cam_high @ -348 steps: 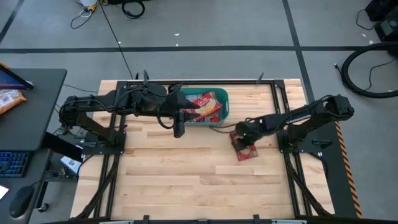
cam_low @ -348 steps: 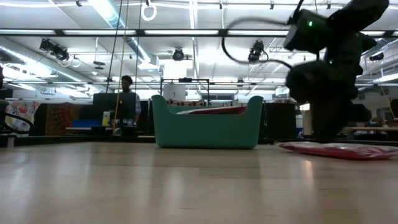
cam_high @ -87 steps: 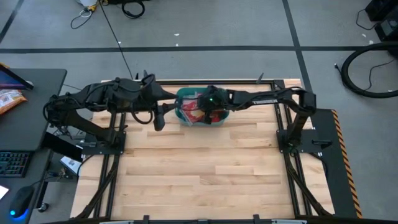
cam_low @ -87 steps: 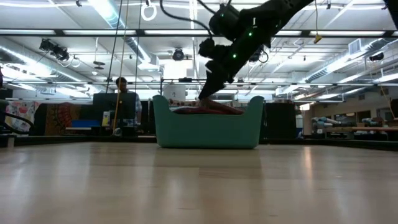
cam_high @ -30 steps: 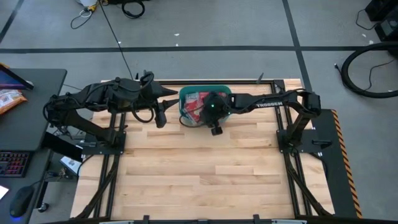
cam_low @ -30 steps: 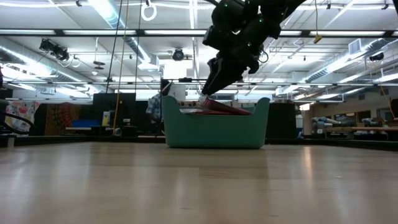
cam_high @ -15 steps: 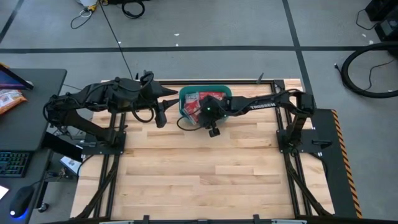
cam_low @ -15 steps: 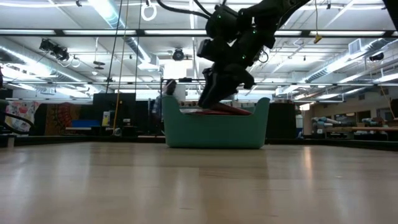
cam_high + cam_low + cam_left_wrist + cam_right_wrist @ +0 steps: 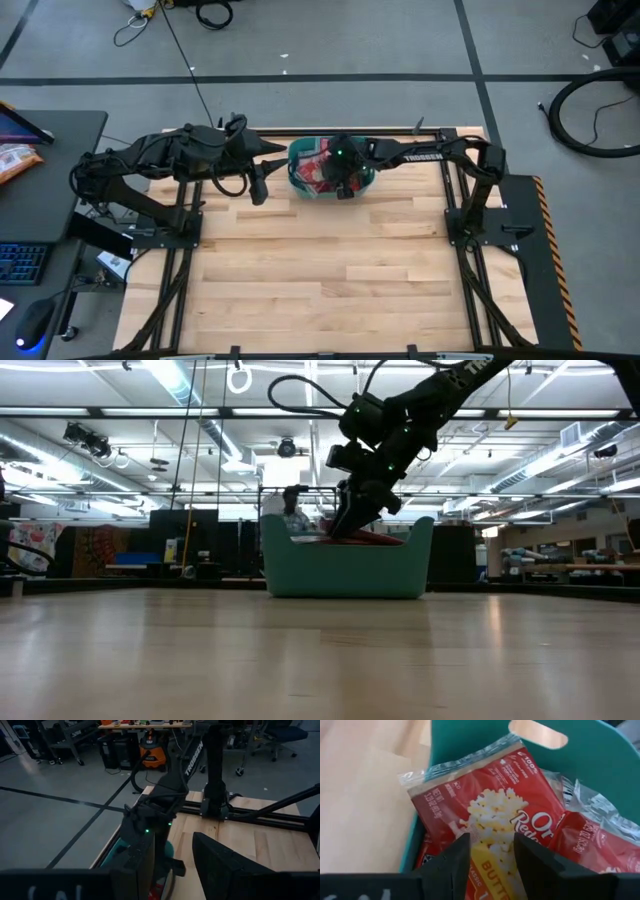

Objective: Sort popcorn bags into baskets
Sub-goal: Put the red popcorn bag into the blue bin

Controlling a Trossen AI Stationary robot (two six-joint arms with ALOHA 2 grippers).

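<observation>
On the wooden surface [image 9: 320, 270], the teal tub [image 9: 345, 565] sat at the far edge; a person [image 9: 294, 512] stood behind. The right pincer [image 9: 489, 852], fingers parted, hovered over popcorn bags [image 9: 485, 815] inside (label legible only there). The left pincer [image 9: 257, 190] waited nearby, released.

The basket [image 9: 300, 186] stands at the far edge of the tabletop [image 9: 320, 270], near its middle. The popcorn bags [image 9: 490, 815] lie inside it. The right gripper [image 9: 343, 185] hangs over the basket; the left gripper [image 9: 256, 190] waits just to its left.
</observation>
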